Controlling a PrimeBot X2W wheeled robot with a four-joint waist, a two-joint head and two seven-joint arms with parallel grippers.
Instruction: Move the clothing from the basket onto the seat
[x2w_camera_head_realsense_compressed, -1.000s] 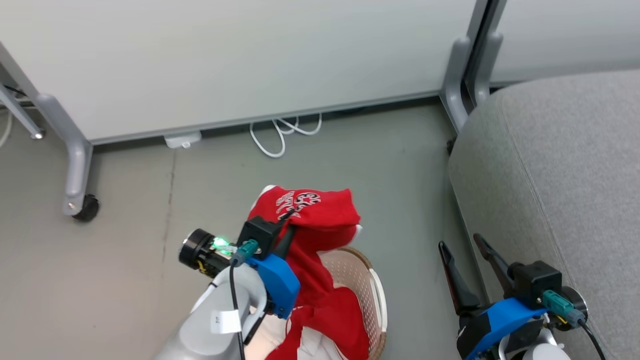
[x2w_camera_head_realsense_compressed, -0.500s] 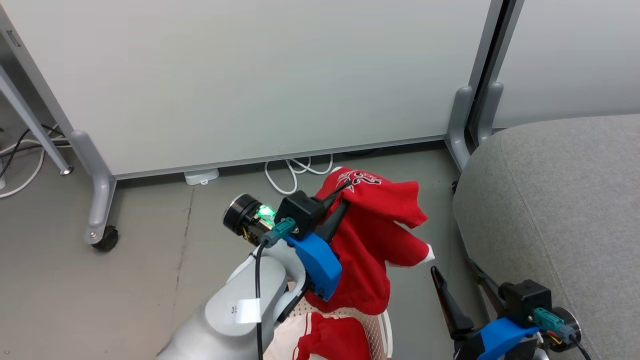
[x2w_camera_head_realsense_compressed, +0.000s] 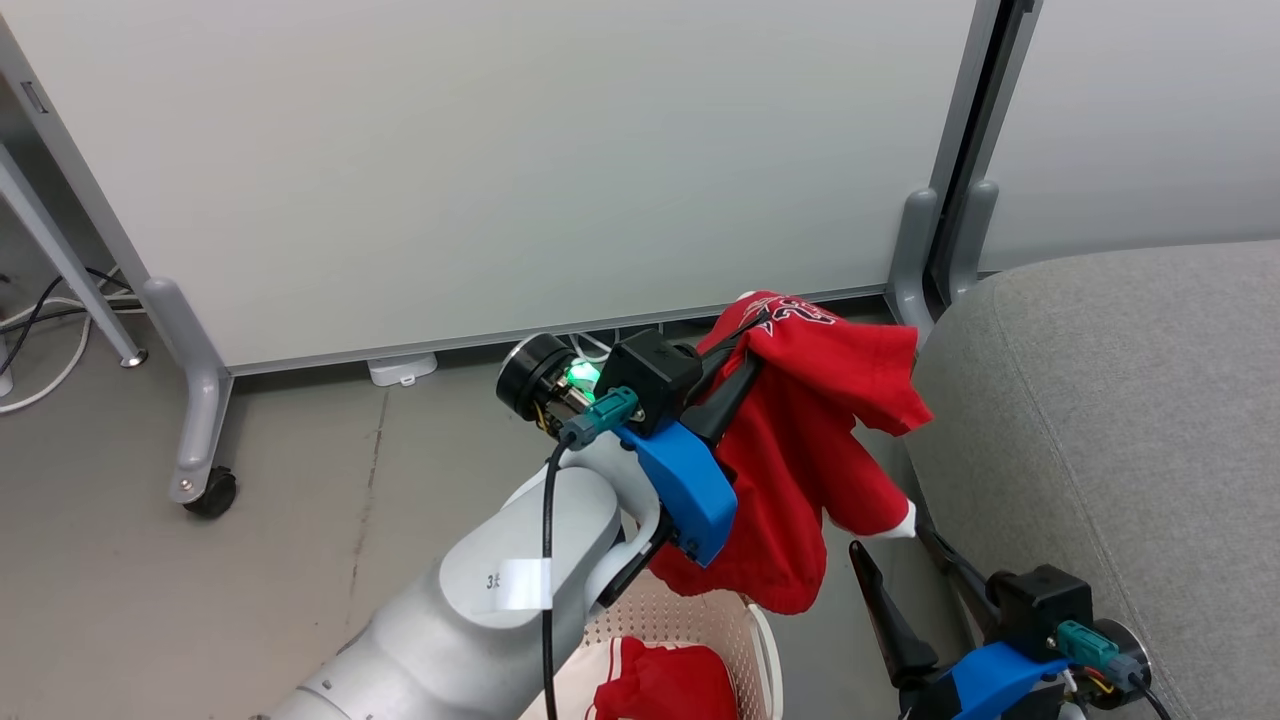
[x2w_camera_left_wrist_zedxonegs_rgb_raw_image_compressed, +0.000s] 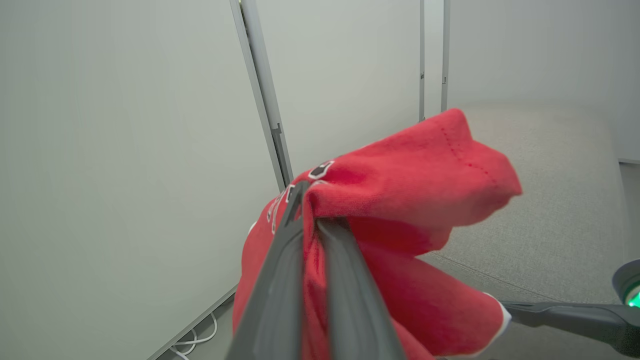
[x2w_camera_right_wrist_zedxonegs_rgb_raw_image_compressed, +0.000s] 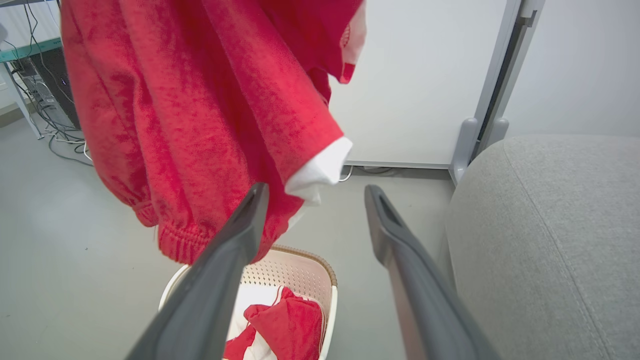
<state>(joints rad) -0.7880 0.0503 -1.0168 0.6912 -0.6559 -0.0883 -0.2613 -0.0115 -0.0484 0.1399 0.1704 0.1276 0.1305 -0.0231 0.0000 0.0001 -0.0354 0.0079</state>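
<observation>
My left gripper (x2w_camera_head_realsense_compressed: 752, 328) is shut on a bright red garment with white lettering (x2w_camera_head_realsense_compressed: 800, 440), which hangs in the air above the basket and just left of the seat. In the left wrist view the fingers (x2w_camera_left_wrist_zedxonegs_rgb_raw_image_compressed: 287, 240) pinch a fold of this clothing (x2w_camera_left_wrist_zedxonegs_rgb_raw_image_compressed: 410, 170). The cream perforated basket (x2w_camera_head_realsense_compressed: 735, 625) stands on the floor below, with another red and white garment (x2w_camera_head_realsense_compressed: 665, 685) inside. The grey seat (x2w_camera_head_realsense_compressed: 1120, 420) is on the right. My right gripper (x2w_camera_head_realsense_compressed: 890, 545) is open and empty, low between basket and seat; the hanging white cuff (x2w_camera_right_wrist_zedxonegs_rgb_raw_image_compressed: 320, 172) dangles near its tips.
White partition panels on grey legs, one with a caster (x2w_camera_head_realsense_compressed: 212, 492), stand behind. Cables (x2w_camera_head_realsense_compressed: 40, 330) lie on the floor at the far left. Grey floor (x2w_camera_head_realsense_compressed: 300, 560) lies open to the left of the basket.
My left gripper has lifted the red garment out of the basket and carried it up and right toward the seat. The head view has also shifted. The right gripper stays open.
</observation>
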